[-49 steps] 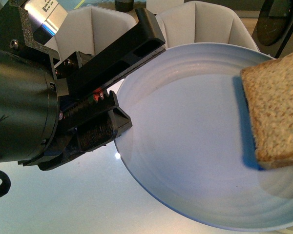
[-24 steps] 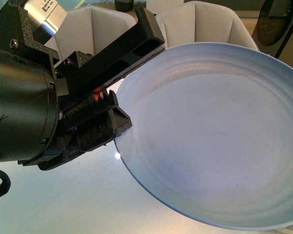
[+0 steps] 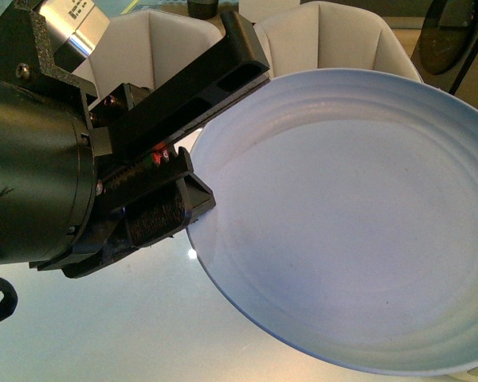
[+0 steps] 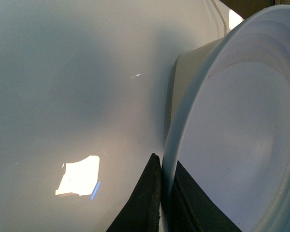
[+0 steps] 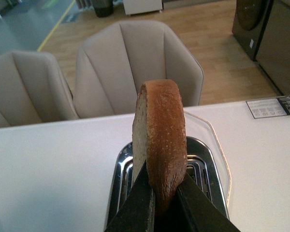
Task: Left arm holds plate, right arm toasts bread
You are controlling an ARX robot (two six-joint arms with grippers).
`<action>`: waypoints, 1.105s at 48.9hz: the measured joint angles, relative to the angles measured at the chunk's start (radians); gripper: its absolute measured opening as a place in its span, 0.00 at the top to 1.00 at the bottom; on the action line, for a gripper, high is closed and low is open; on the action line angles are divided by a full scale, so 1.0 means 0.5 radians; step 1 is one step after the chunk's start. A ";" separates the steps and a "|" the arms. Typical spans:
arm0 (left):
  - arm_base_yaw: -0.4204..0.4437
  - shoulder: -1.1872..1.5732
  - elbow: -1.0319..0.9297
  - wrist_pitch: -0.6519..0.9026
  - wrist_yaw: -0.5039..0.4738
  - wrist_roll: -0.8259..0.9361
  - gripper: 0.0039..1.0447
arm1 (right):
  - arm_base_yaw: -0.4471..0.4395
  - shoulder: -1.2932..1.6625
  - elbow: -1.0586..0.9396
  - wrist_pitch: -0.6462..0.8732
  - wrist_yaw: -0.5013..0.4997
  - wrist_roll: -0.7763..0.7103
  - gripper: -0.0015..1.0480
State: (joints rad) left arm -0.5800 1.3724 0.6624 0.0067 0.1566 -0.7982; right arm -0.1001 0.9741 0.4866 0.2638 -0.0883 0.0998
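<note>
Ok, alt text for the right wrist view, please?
The right gripper holds a brown bread slice upright, edge-on, over a chrome toaster on a white table. Two beige chairs stand behind it.

**user1:** Spotting a beige chair [image 5: 140, 63] tucked up to the far edge of the white table [image 5: 48, 164], second chair [image 5: 24, 92] just beside it.

**user2:** Yep. Also seeing a small printed card [image 5: 273, 106] lying flat on that tabletop, wooden floor [image 5: 212, 29] behind the chairs, dark cabinets [image 5: 275, 43] off to one side. Bright glare patch [image 4: 79, 176] on the glossy surface too.
</note>
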 joint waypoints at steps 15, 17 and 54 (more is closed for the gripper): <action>0.001 0.000 0.000 0.000 0.000 0.000 0.97 | 0.107 0.385 0.001 0.168 0.139 -0.124 0.96; 0.001 0.000 0.000 0.000 -0.001 0.000 0.97 | 0.112 0.400 0.000 0.171 0.146 -0.129 0.96; 0.000 -0.001 0.000 0.000 0.000 0.000 0.97 | 0.290 0.521 0.063 -0.045 0.407 -0.246 0.97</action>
State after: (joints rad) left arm -0.5800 1.3720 0.6624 0.0067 0.1566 -0.7982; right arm 0.0448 1.2346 0.5179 0.2413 0.1150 -0.0235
